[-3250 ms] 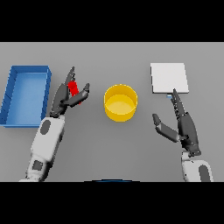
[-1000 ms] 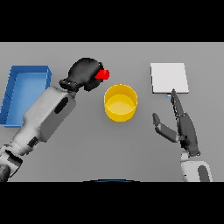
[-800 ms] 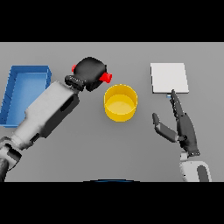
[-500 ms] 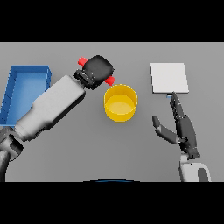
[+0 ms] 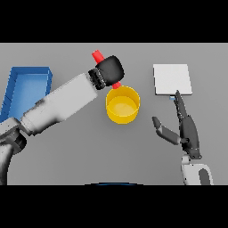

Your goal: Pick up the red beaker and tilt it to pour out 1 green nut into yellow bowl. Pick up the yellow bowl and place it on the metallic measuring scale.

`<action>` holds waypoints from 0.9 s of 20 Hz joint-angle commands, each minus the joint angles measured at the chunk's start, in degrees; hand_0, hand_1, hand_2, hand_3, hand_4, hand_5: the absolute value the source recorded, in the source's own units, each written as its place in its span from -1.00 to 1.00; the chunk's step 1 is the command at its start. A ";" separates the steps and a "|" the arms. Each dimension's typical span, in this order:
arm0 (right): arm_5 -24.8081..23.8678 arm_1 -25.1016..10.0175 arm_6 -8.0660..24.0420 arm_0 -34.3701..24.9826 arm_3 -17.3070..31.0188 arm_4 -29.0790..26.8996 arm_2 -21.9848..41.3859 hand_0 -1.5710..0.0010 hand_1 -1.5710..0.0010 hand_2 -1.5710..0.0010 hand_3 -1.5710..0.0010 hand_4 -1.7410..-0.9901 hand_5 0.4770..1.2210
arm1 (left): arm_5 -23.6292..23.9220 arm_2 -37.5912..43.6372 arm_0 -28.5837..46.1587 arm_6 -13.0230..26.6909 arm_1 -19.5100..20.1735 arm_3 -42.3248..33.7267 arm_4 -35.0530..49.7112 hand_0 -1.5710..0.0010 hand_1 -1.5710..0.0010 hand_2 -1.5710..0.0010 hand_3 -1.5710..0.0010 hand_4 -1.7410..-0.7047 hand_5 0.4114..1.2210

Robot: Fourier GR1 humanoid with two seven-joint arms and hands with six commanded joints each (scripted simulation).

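Observation:
My left hand point(image 5: 110, 69) is shut on the red beaker point(image 5: 97, 56), held tilted in the air just above the far left rim of the yellow bowl point(image 5: 122, 105). Only the beaker's two ends show, one above the hand and one below it at the bowl's rim. No green nut can be made out. The bowl stands on the table at the centre. The metallic measuring scale point(image 5: 172, 79) lies flat at the back right. My right hand point(image 5: 185, 126) is open, fingers straight, just in front of the scale and right of the bowl.
A blue bin point(image 5: 26, 89) stands at the left edge of the table, behind my left forearm.
My left hand has carried the beaker right from beside the blue bin to over the bowl's rim and tipped it. The right hand has barely moved.

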 commanded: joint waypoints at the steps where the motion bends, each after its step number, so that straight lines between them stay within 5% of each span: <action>1: 0.27 0.00 -0.21 -0.15 0.45 -0.57 -0.26 1.00 1.00 1.00 1.00 0.57 -0.76 | -0.26 -0.96 -0.86 -0.84 0.20 0.36 -0.94 -1.00 -1.00 -1.00 -0.98 -0.99 1.00; 12: 0.15 0.36 -0.37 0.47 -0.14 -0.64 -0.06 1.00 1.00 1.00 1.00 0.63 -0.73 | 2.21 -10.74 -6.69 -4.74 -1.28 3.06 -11.61 -1.00 -1.00 -1.00 -1.00 -0.99 1.00; 18: -0.28 -0.18 0.42 -1.11 -0.09 -0.27 -0.54 1.00 1.00 1.00 1.00 0.61 -0.77 | 3.48 -10.34 -18.62 -9.32 -0.94 7.21 -14.20 -1.00 -1.00 -1.00 -1.00 -0.98 1.00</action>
